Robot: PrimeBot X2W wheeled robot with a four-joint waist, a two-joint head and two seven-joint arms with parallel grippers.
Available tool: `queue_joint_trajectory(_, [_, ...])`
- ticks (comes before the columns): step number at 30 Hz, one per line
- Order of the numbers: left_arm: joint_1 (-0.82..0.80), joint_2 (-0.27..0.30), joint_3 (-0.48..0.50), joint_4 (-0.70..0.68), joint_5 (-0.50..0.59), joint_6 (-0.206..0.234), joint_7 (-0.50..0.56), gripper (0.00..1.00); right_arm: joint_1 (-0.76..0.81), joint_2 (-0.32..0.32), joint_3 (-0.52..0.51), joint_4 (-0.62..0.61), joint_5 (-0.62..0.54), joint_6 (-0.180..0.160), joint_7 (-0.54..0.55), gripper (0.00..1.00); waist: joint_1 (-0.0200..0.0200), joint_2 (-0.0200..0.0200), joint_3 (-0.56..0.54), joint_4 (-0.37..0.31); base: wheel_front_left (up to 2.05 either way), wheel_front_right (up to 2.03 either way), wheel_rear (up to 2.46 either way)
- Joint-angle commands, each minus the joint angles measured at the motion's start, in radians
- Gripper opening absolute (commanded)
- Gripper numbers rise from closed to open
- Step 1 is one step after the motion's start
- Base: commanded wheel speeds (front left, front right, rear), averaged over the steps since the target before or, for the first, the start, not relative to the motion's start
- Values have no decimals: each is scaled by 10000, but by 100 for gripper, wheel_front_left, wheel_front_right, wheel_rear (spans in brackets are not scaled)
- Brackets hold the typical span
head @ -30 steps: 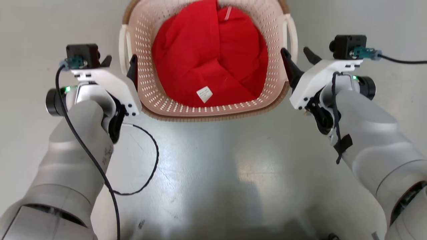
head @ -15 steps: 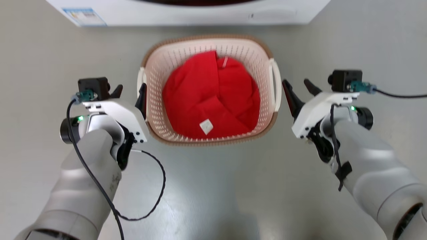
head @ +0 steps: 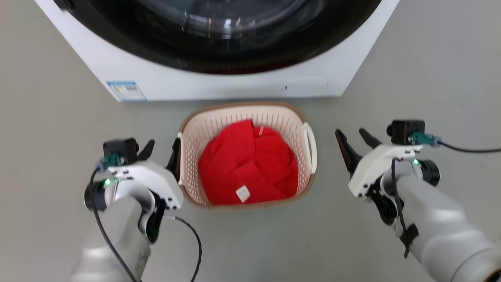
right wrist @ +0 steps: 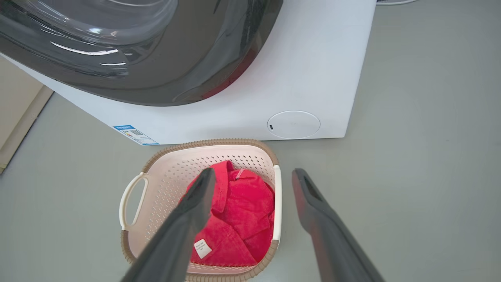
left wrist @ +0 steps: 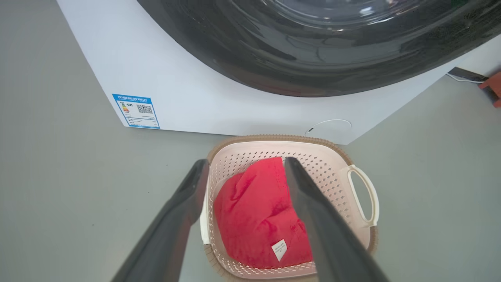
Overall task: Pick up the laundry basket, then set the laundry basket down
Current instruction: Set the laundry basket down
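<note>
Your left gripper (head: 164, 143) is wide open and holds nothing. Its inner finger (head: 175, 153) is right beside the left side of the laundry basket (head: 242, 206). You cannot tell if it touches.

Your right gripper (head: 349, 133) is wide open too, with nothing in it. A strip of bare floor (head: 274, 243) lies between it and the basket's white loop handle (head: 312, 148).

The laundry basket sits on the floor between your two grippers, closer to the left one. Inside it lies a red cloth (head: 250, 164) with a small white tag (head: 243, 193).

Just past the basket, farther from your fingertips, stands the washing machine (head: 219, 84) with its dark round door (head: 219, 31). A blue sticker (head: 126, 91) is low on its front, out ahead of your left gripper.
</note>
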Motion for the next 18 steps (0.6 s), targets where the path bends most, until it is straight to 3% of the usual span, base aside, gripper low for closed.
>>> queue_joint_trajectory(1, [252,295,402,-398,164,78,-106,100,540,-75,-206,-248,-287,71,-145,100,0,-1,-563,-9,0,0,0])
queue_joint_trajectory(18, [2489,145,1584,-2552,1000,288,-106,100,3532,-317,-4087,-2642,-3764,71,-146,100,0,-1,-2264,25,0,0,0])
